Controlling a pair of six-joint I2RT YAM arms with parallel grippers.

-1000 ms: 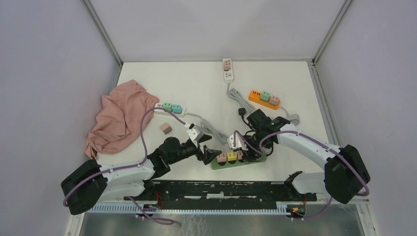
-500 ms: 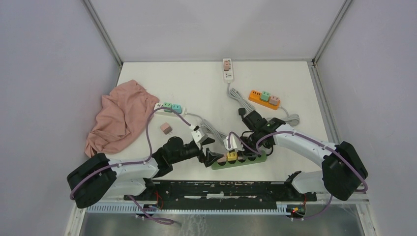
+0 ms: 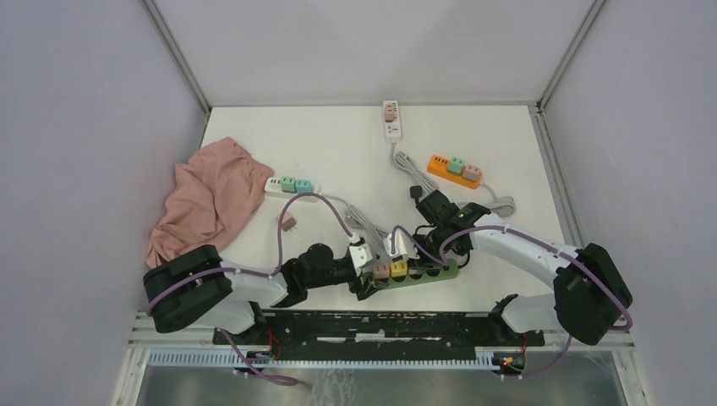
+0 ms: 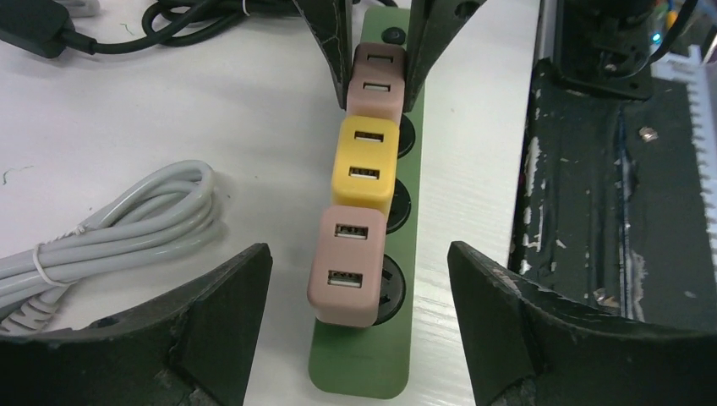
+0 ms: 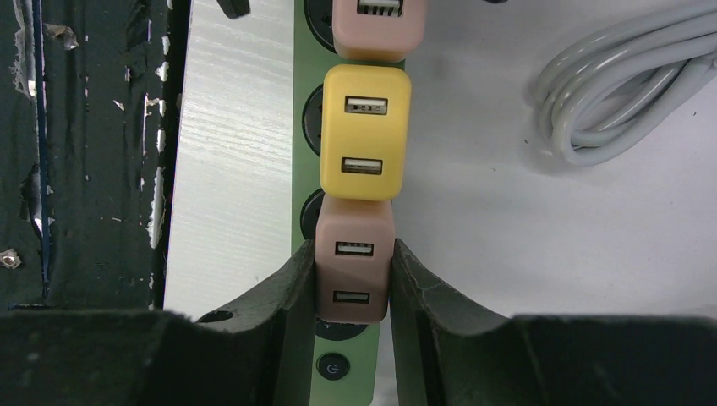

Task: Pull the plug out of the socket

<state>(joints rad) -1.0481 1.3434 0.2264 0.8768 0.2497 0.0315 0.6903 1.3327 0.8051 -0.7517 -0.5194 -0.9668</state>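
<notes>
Pinching the pink plug (image 5: 353, 275) from both sides, the right end effector (image 5: 353, 254) is pressed tight on it; that plug sits in the green power strip (image 4: 359, 368) next to the switch, at 6 o'clock on the surface (image 3: 355, 144); a yellow plug (image 4: 365, 165) touches it at its 12 o'clock in the right wrist view; the left end effector (image 4: 357, 249) stands spread, straddling the second pink plug (image 4: 347, 275) without touching it; a grey cable (image 4: 127, 220) lies at that plug's 9 o'clock in the left wrist view.

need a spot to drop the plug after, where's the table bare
Bare: the far stretch between the pink cloth and the back white strip, and the far right corner beyond the orange strip. Crowded: around the green strip, where the right tool grips a pink plug beside grey cables.
</notes>
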